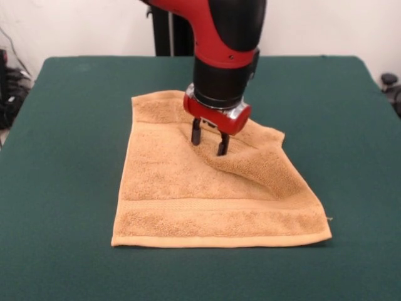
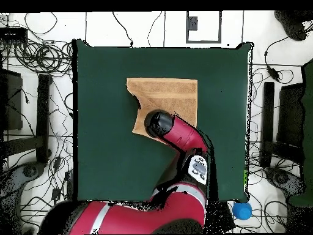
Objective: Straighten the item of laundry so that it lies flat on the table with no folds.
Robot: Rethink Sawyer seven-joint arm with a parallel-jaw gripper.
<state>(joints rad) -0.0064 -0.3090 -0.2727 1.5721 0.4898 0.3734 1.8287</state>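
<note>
Beside a raised fold, the open claw (image 1: 209, 142) touches the towel (image 1: 213, 207) — green table (image 1: 62, 157) open all round.

Looking straight down, you see the arm (image 2: 177, 138) over the towel (image 2: 168, 95).

Your red and black arm reaches up from the bottom edge and its black wrist covers the towel's lower part, so the gripper itself is hidden from you. The tan-orange towel lies on the dark green table (image 2: 104, 122), upper middle; its left edge looks notched, perhaps folded. Cables (image 2: 36, 55) crowd the floor around, and a blue ball (image 2: 242, 210) sits at lower right.
</note>
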